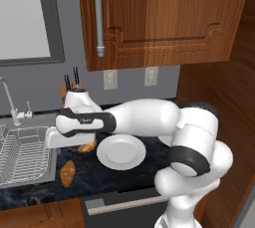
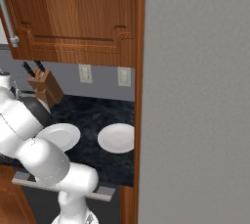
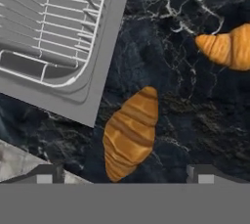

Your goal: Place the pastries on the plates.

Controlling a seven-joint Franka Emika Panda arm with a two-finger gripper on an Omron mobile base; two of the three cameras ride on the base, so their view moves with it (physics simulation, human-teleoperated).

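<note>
While your gripper hangs wide open and empty, the straight croissant lies on the dark counter between its tips, beside the sink. The curved croissant lies apart. Your left base view adds one plate; the right shows two plates, bare.

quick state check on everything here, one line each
straight croissant: on the counter beside the sink, untouched
curved croissant: on the counter, not plated
near plate: bare
far plate: bare
claw: open above the straight croissant
cabinet door: shut
</note>
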